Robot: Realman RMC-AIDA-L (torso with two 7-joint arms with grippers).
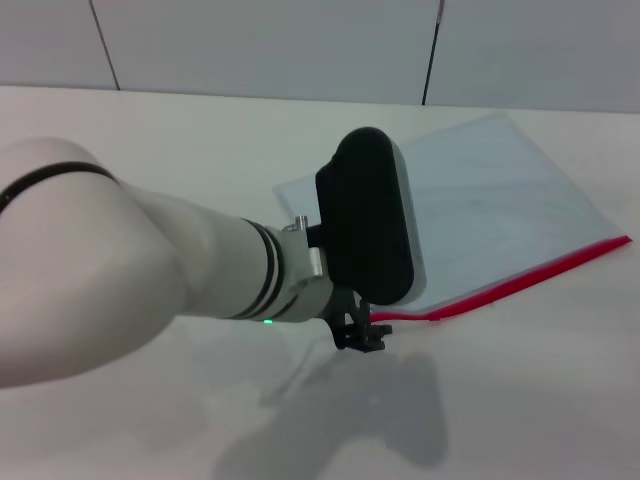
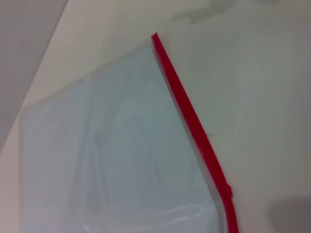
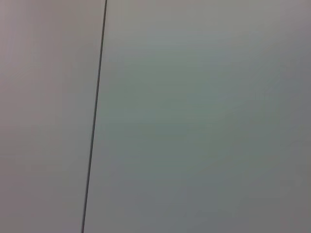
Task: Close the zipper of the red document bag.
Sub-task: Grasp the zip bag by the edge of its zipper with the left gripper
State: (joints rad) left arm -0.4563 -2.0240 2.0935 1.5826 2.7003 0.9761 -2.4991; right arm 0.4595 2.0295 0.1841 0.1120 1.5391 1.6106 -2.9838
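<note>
Left gripper (image 1: 362,335) is hovering over the near end of the zipper (image 1: 520,275) on the red document bag (image 1: 490,205) lying flat on the tabletop (image 1: 200,140), though honestly can't tell its opening.

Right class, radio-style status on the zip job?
Left gripper hovering over zipper's near end, fingers unclear. Right arm out of view. Red document bag flat on table. Nothing blocking.

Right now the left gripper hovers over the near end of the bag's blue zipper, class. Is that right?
Not quite: the zipper is red, not blue, as the head view shows. The left gripper does hover over its near end, on the red document bag.
</note>
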